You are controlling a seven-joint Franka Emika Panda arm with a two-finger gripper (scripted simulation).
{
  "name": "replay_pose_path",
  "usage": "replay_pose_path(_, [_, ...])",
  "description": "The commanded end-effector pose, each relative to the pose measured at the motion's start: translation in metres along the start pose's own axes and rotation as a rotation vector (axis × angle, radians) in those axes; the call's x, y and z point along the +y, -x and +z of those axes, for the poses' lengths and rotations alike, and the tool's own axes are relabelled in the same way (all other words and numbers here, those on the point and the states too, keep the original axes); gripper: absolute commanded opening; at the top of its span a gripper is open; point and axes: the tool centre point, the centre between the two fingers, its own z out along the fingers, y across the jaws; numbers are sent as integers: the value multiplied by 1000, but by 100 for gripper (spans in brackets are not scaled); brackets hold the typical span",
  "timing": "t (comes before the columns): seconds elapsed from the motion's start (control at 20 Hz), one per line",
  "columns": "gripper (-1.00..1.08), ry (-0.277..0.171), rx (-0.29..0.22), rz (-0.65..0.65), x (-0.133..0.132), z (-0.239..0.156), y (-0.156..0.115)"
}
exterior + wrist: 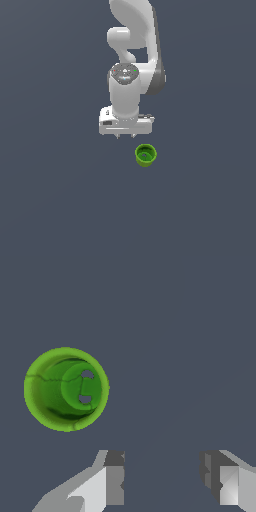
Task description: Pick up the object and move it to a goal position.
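The small bright green round cup stands upright on the dark grey floor, its thick rim and darker hollow facing up. It also shows in the wrist view, with two small holes in its bottom. My gripper hangs above the floor, just beyond the cup and a little toward the exterior view's left, apart from it. In the wrist view the gripper is open and empty, with a wide gap between its two fingers, and the cup lies outside that gap.
The white arm rises behind the gripper toward the top of the exterior view. The flat dark grey floor surrounds the cup on all sides.
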Motion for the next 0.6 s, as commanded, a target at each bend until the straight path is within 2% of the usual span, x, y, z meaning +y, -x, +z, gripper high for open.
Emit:
replay_pose_path(0.0, [28,-1,-1,-4,0,0,0])
replay_pose_path(0.55, [28,-30,-13,-105,-6,8,-9])
